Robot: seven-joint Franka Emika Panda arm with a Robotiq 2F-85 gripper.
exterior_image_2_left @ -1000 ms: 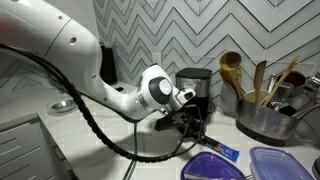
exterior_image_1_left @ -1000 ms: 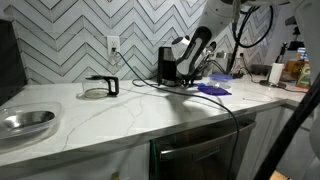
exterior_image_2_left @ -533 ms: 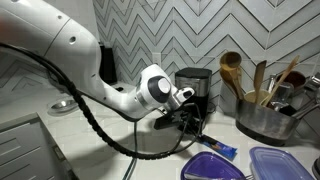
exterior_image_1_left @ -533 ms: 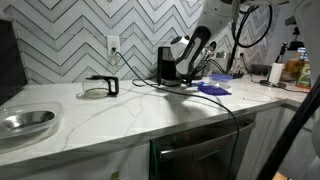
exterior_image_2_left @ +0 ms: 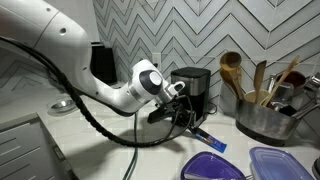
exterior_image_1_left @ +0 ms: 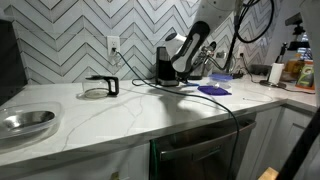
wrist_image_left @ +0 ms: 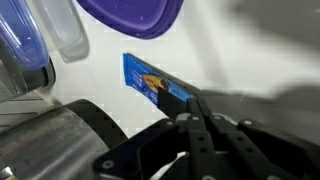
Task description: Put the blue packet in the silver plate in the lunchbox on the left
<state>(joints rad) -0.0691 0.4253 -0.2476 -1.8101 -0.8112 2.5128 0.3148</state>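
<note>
My gripper (wrist_image_left: 192,104) is shut on one end of the blue packet (wrist_image_left: 150,80), a small flat bright-blue packet that sticks out beyond the fingertips. In an exterior view the gripper (exterior_image_2_left: 190,122) holds the packet (exterior_image_2_left: 207,139) tilted a little above the counter, in front of the black appliance. The silver plate (exterior_image_1_left: 27,121) is a shallow shiny dish at the far end of the counter, far from the gripper (exterior_image_1_left: 206,55). A clear lunchbox (exterior_image_2_left: 281,162) lies close by.
A blue-purple disc (exterior_image_2_left: 210,167) lies on the counter below the gripper and also shows in the wrist view (wrist_image_left: 130,15). A metal pot with wooden utensils (exterior_image_2_left: 262,115) stands at the back. A clear glass coffee carafe with a black handle (exterior_image_1_left: 100,90) and cables lie mid-counter.
The gripper has risen and drawn back towards the black appliance, lifting the blue packet off the counter beside the disc.
</note>
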